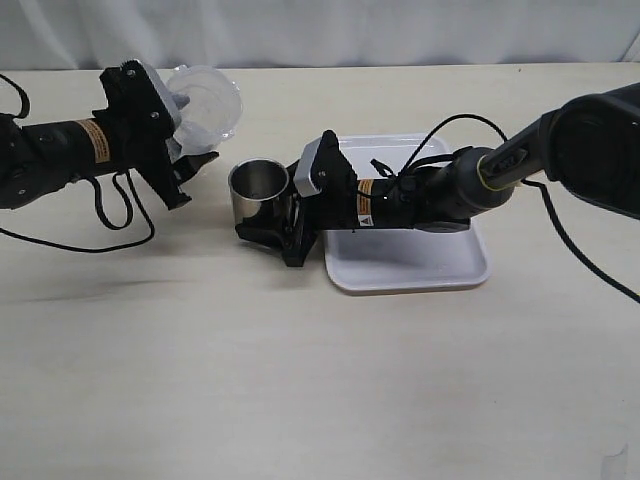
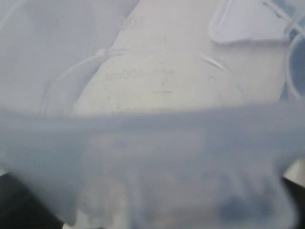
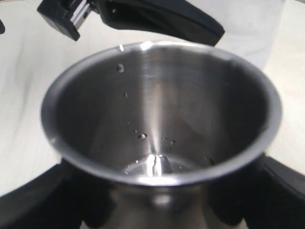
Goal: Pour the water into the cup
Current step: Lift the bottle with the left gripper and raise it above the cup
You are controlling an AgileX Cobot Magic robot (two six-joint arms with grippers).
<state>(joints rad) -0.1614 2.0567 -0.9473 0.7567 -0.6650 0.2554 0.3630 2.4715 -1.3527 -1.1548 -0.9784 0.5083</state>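
Exterior view: right claw clamps the shiny cylindrical steel cup, left claw grips the tilted translucent plastic container.

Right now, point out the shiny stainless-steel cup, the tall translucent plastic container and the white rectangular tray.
shiny stainless-steel cup [image 1: 255, 205]: exterior view, on its outer wall.
tall translucent plastic container [image 1: 207, 100]: exterior view, on its clear body.
white rectangular tray [image 1: 400, 265]: exterior view, on its bare floor.

Faint measuring numerals on the translucent container and yellow arm stickers are too blurred to read.
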